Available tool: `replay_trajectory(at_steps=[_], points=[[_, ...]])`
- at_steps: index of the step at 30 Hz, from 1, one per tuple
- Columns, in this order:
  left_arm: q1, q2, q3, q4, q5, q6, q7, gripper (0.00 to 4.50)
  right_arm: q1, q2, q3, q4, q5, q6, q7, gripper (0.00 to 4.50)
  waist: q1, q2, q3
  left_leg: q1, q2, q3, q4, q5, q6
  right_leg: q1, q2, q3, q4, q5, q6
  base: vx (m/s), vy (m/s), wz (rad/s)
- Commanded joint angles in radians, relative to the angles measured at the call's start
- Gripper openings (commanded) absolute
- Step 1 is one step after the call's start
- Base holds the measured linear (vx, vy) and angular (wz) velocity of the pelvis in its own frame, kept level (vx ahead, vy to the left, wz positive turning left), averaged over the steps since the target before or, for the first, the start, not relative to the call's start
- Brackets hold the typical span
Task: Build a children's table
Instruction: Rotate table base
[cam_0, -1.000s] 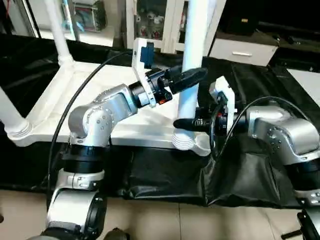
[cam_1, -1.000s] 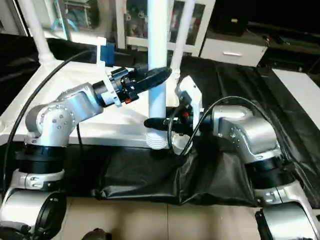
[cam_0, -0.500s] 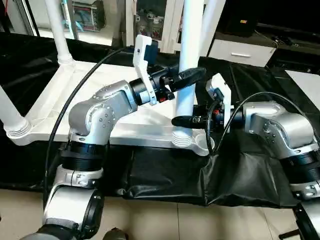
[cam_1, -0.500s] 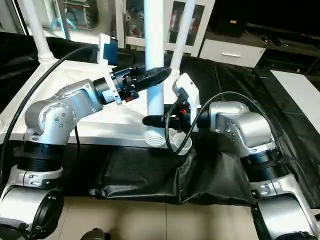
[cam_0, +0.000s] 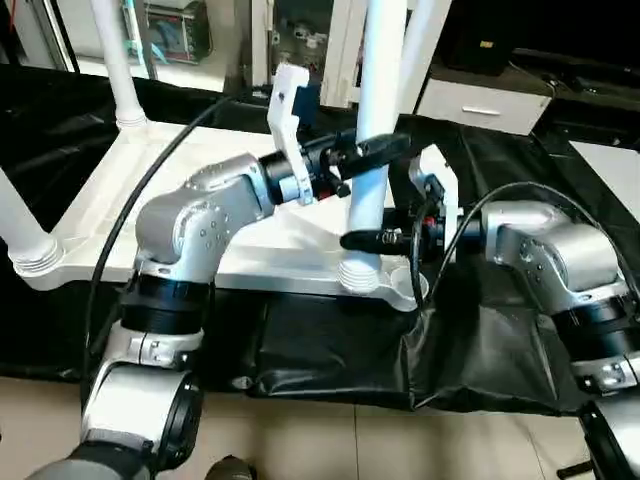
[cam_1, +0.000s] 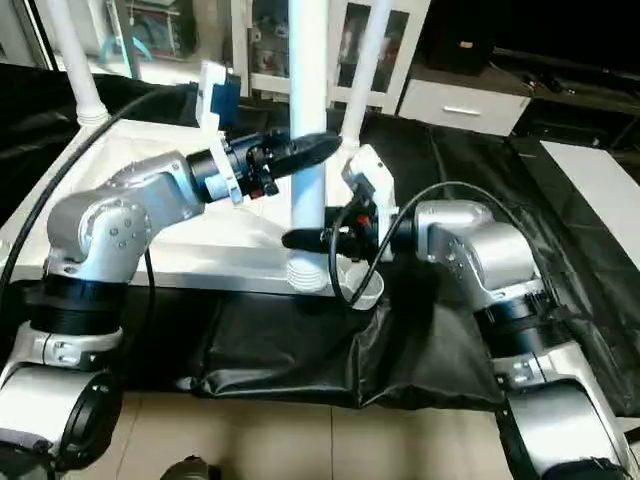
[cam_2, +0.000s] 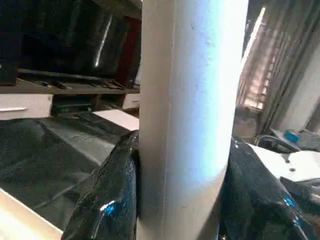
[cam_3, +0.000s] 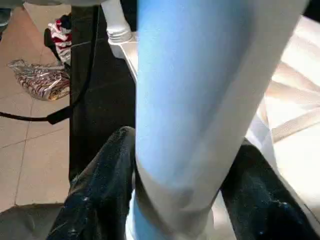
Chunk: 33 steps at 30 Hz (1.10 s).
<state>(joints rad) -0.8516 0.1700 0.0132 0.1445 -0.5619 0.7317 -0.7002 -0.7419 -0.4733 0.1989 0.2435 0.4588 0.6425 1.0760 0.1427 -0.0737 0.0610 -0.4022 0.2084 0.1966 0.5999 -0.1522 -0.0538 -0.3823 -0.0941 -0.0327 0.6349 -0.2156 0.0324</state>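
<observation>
Gripping the near-right leg (cam_0: 376, 120) with both my grippers, I have it upright beside the empty corner socket (cam_0: 362, 275) of the upturned tabletop (cam_0: 140, 190). My left gripper (cam_0: 378, 150) clasps the tube partway up, one black finger (cam_2: 107, 195) on each side and the white shaft filling the gap between them. My right gripper (cam_0: 372, 240) takes it lower, just above the ribbed end, its fingers (cam_3: 102, 185) likewise pressed to either side of the tube. That ribbed end sits at the tabletop's near edge, at the right-hand corner closest to me. The tabletop lies underside up on a black sheet (cam_0: 330, 350) that hangs over the near edge of its support. Another leg (cam_0: 25, 245) rises from the near-left corner, one more (cam_0: 118, 70) from the far-left corner, and a fourth (cam_1: 362, 65) stands behind the one I hold.
</observation>
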Motion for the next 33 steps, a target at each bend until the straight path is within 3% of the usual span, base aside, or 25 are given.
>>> replay_trajectory(at_steps=[1,6,10,17,33], points=[[-0.025,0.004,-0.017,0.007,0.024,-0.001,0.016,1.84,-0.019,-0.008,-0.043,-0.002,0.007,-0.005,0.01,2.79,-0.003,-0.004,-0.081,0.04,0.017,-0.004,-0.061,-0.102,-0.033,0.035,-0.035,0.02,-0.054,0.049,-0.227,0.0,0.0,0.0],[-0.039,-0.005,-0.012,0.002,0.017,0.01,0.034,1.84,-0.033,-0.019,-0.068,0.007,0.04,0.018,0.042,3.23,-0.002,-0.003,-0.082,0.041,0.016,-0.004,-0.06,-0.1,-0.033,0.036,-0.034,0.018,-0.052,0.066,-0.234,0.0,0.0,0.0],[-0.045,-0.006,-0.01,0.011,0.02,0.01,0.037,1.84,-0.035,-0.036,-0.058,0.004,0.04,0.037,0.064,3.54,-0.002,-0.003,-0.081,0.04,0.015,-0.004,-0.059,-0.103,-0.033,0.037,-0.035,0.019,-0.053,0.061,-0.236,0.0,0.0,0.0],[-0.053,-0.013,0.003,0.017,0.029,0.006,0.074,1.84,-0.031,0.003,-0.057,0.03,-0.028,0.004,-0.042,4.17,-0.003,-0.004,-0.081,0.04,0.016,-0.005,-0.06,-0.107,-0.045,0.033,-0.037,0.019,-0.053,0.039,-0.232,0.0,0.0,0.0],[-0.068,-0.019,-0.01,0.023,0.097,-0.058,0.151,1.83,0.02,0.129,-0.122,-0.019,-0.037,0.003,-0.262,4.17,-0.007,0.005,-0.081,0.041,0.015,-0.008,-0.065,-0.133,-0.081,0.031,-0.034,0.019,-0.055,0.035,-0.2,0.0,0.0,0.0]])
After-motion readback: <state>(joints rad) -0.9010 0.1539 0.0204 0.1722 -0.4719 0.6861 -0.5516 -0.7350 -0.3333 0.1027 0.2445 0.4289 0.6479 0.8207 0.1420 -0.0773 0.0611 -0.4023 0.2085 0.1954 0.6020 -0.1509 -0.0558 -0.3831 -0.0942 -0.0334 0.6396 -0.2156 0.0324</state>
